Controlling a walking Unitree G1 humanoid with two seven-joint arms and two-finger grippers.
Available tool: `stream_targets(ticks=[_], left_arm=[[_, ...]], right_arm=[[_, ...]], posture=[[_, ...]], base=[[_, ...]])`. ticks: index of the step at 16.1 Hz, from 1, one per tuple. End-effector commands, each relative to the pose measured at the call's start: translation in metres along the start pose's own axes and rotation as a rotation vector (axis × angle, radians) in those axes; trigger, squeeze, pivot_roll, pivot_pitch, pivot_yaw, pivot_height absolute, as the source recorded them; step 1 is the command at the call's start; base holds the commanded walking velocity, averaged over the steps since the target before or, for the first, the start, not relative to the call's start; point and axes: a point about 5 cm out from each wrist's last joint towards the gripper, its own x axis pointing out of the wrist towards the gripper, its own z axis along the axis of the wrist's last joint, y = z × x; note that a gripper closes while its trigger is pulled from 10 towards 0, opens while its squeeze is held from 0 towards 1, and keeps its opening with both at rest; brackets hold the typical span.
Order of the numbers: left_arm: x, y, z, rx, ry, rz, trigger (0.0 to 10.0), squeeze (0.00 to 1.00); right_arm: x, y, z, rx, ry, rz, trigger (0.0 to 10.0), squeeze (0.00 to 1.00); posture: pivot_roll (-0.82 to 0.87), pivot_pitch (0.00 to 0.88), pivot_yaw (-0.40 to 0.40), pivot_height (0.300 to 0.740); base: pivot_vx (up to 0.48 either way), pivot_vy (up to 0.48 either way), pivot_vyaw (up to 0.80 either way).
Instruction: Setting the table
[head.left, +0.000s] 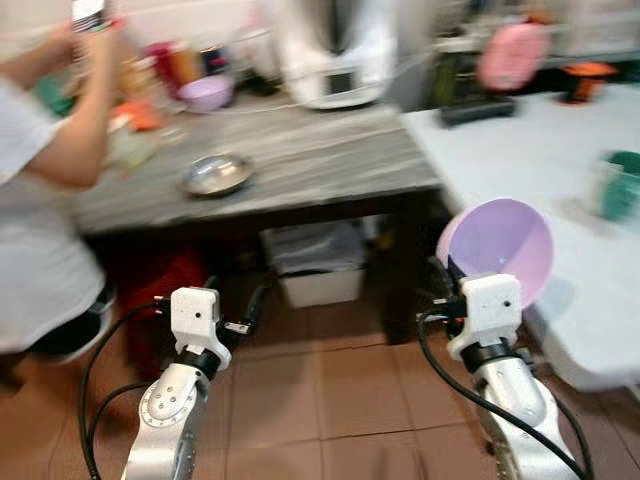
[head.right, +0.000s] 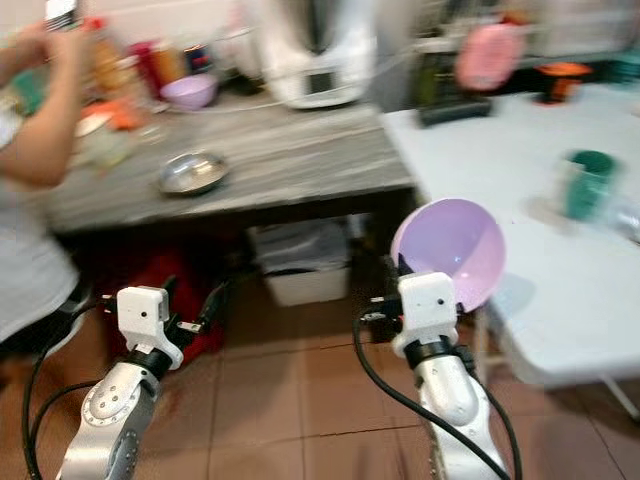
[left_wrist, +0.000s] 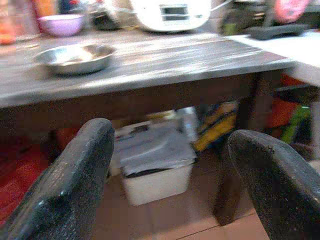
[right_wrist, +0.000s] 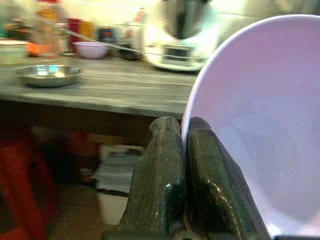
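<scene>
The right hand (head.right: 402, 272) is gripping the lilac bowl (head.right: 450, 250) by its rim; the white tabletop (head.right: 500, 190) is lying just rightward. The left hand (left_wrist: 170, 185) is hanging open.

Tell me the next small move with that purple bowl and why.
Probably carry the purple bowl rightward over the white table and lower it onto a bare patch. The right gripper is pinched on its rim, holding it tilted in the air beside the table's near edge, short of the green cup. The left gripper hangs open.
</scene>
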Motion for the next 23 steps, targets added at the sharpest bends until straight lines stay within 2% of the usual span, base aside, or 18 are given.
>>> stream_targets(ticks=[1, 10, 20, 23], left_arm=[[0.000, 0.002, 0.001, 0.014, 0.003, 0.007, 10.0, 0.00], [0.002, 0.001, 0.003, 0.022, 0.001, -0.002, 10.0, 0.00], [0.005, -0.010, 0.009, -0.028, -0.036, -0.095, 10.0, 0.00], [0.005, -0.013, 0.010, -0.037, -0.043, -0.116, 10.0, 0.00]], right_arm=[[0.001, 0.001, 0.004, -0.001, -0.019, 0.013, 10.0, 0.00], [0.002, 0.004, 0.004, 0.005, -0.026, 0.022, 10.0, 0.00], [0.002, 0.000, 0.005, 0.013, -0.028, -0.001, 10.0, 0.00], [0.002, -0.001, 0.004, 0.010, -0.026, -0.005, 10.0, 0.00]], posture=[[-0.13, 0.003, 0.113, 0.740], [-0.13, 0.008, 0.119, 0.740], [-0.13, 0.007, 0.113, 0.740], [-0.13, 0.007, 0.113, 0.740]], base=[[0.000, 0.000, 0.80], [0.000, 0.000, 0.80], [0.000, 0.000, 0.00], [0.288, 0.000, 0.00]])
